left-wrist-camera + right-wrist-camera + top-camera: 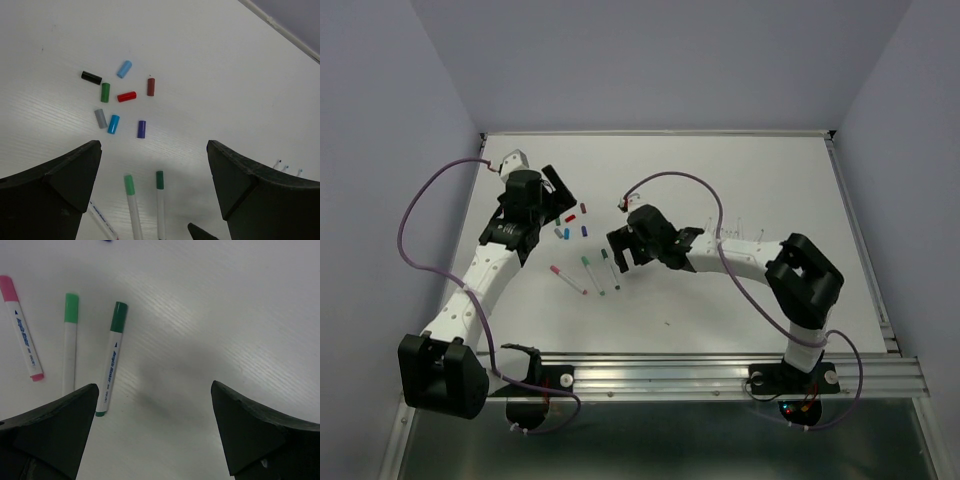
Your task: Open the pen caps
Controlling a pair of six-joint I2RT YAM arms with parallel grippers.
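Green pens (111,357) near 8 loose caps (126,96)

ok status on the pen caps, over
Left end effector, right end effector open, empty. Eight loose pen caps clustered. Three pens capped. Nothing blocking.

White table (770,180) — pale lavender walls (650,60) around.

On the table (740,180), a cluster of loose pen caps (126,96) is found left of centre, well away from every edge. Three capped pens (111,360) are laid side by side, untouching, just before the cluster, towards the near edge.
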